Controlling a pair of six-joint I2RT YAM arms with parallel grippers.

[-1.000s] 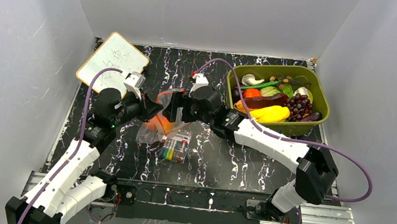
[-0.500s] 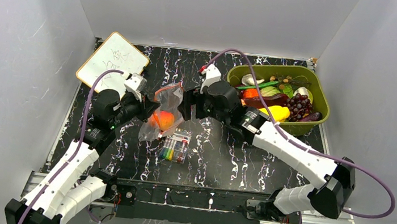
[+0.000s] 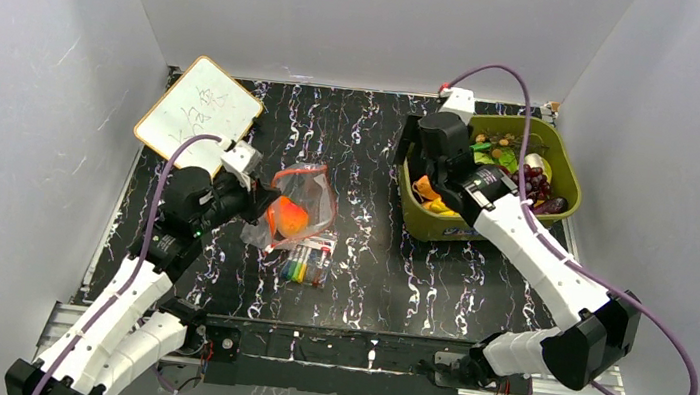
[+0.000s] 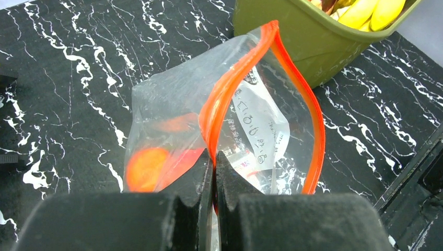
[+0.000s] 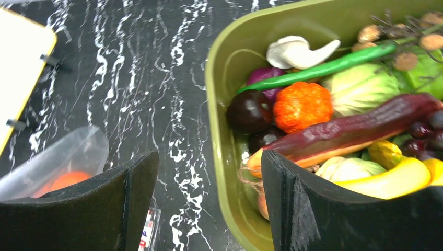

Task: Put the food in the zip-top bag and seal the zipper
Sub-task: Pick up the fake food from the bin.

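Bag (image 3: 314,191) mid-table with one orange fruit (image 3: 288,217) inside, zipper (image 4: 232,94) pinched in left gripper (image 4: 215,159); right gripper (image 5: 206,162), jaws wide and empty, at bin (image 5: 215,99) rim: drop squarely over one piece of food (image 5: 303,106), hold mouth open.

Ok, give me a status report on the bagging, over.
Left gripper jaws shut on the zipper, zip-top bag mouth gaping. Right gripper jaws open, empty, above the green bin rim. One orange food item bagged. Marker pack beside bag, not blocking.

Red-orange zipper (image 4: 225,91), seemingly orange food (image 4: 146,168)
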